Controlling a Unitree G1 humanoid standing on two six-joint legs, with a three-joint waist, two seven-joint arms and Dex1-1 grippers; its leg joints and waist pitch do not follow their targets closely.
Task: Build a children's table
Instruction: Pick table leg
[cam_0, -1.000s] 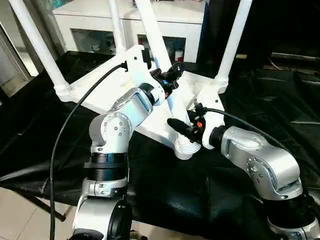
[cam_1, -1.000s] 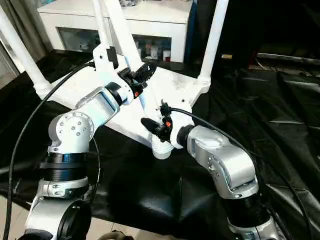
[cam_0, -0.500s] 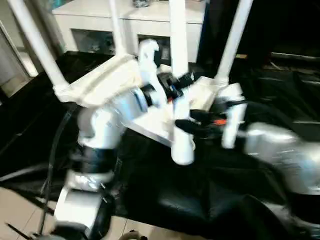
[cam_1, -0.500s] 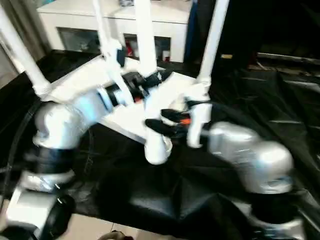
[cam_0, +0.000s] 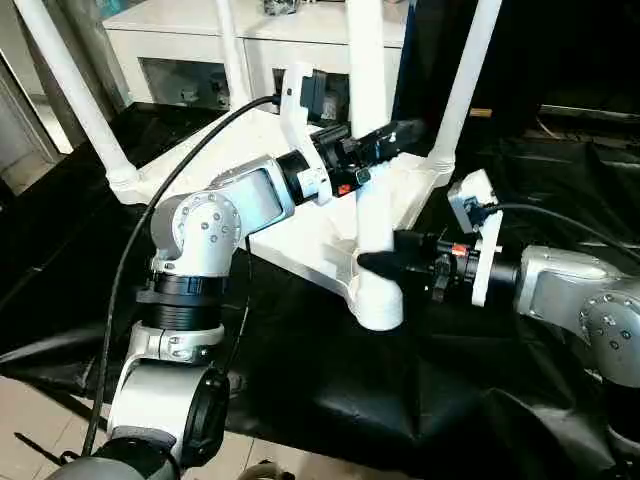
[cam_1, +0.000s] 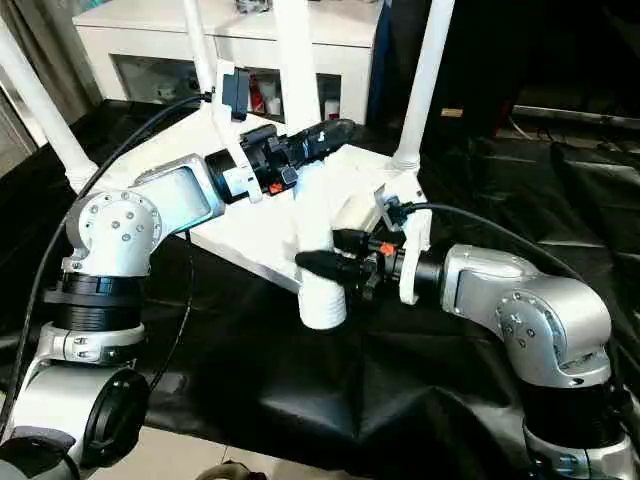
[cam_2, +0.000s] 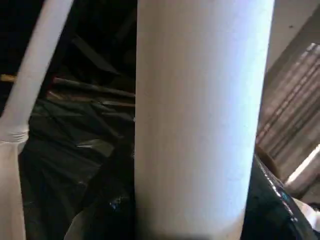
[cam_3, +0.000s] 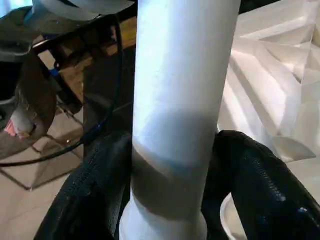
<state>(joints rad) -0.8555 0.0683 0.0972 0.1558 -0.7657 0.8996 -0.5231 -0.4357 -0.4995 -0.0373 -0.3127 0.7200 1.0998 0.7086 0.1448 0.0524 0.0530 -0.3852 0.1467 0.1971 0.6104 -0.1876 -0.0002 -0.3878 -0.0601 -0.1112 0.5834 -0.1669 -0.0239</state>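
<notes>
The children's table lies upside down on the black cloth, its ribbed underside (cam_0: 305, 235) facing up. Three white legs (cam_0: 465, 80) stand in the far and side corner sockets. A fourth leg (cam_0: 366, 60) is held upright beside the near corner socket (cam_0: 378, 300). My left gripper (cam_0: 395, 135) is shut on this leg well above the socket. My right gripper (cam_0: 372, 262) is shut on the same leg just above the socket. In the left wrist view the leg (cam_2: 200, 115) sits between dark fingers (cam_2: 112, 205). The right wrist view shows the leg (cam_3: 175, 100) between black fingers (cam_3: 260, 185).
A white cabinet (cam_0: 200, 30) with glass-fronted shelves stands behind the table. Black cloth (cam_0: 330, 390) covers the work surface toward me. A black cable (cam_0: 130, 260) loops from my left arm. Light floor (cam_0: 30, 430) shows at the lower left.
The near leg has swung from a tilt to upright beside its socket. My left gripper now reaches across it higher up, and my right arm has swung out to the right.
</notes>
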